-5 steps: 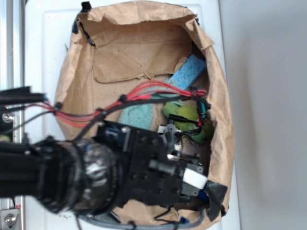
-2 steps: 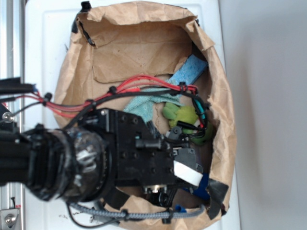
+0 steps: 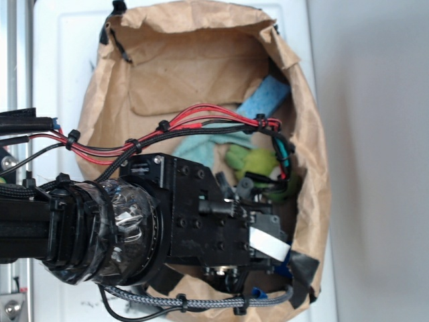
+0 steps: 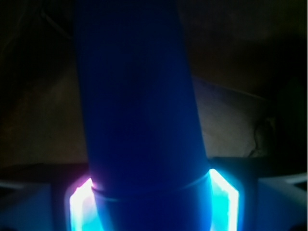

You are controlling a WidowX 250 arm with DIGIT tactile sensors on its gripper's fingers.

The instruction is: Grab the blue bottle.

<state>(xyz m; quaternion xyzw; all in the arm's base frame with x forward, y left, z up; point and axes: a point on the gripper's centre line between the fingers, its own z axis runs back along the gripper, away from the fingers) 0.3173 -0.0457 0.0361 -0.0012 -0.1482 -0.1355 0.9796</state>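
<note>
While the black arm reaches across from the left side of the exterior view, its claw sits low inside the brown paper bag, close to the bag's lower right wall. Most of the claw is hidden under the wrist block, so that view does not settle how wide it stands. Small patches of the blue bottle show just beside the claw's white-tipped part, deep in the bag's lower right corner, with another bit of blue near the braided grey cable at the bottom edge.

From the wrist view the blue bottle fills the middle of the picture, running straight up from the camera, glossy and dark, with a thin ridge line around it near the bottom. One pale finger glows on its left flank and another on its right, both right against the bottle's sides, so the claw appears closed onto the bottle with the body between its fingers; whether it presses firmly I cannot tell.

Elsewhere in the bag lie a green plush toy just above the claw, a teal cloth partly under the red and black wires, and a pale blue sponge leaning toward the upper right wall. Under the bag is a white bench
</note>
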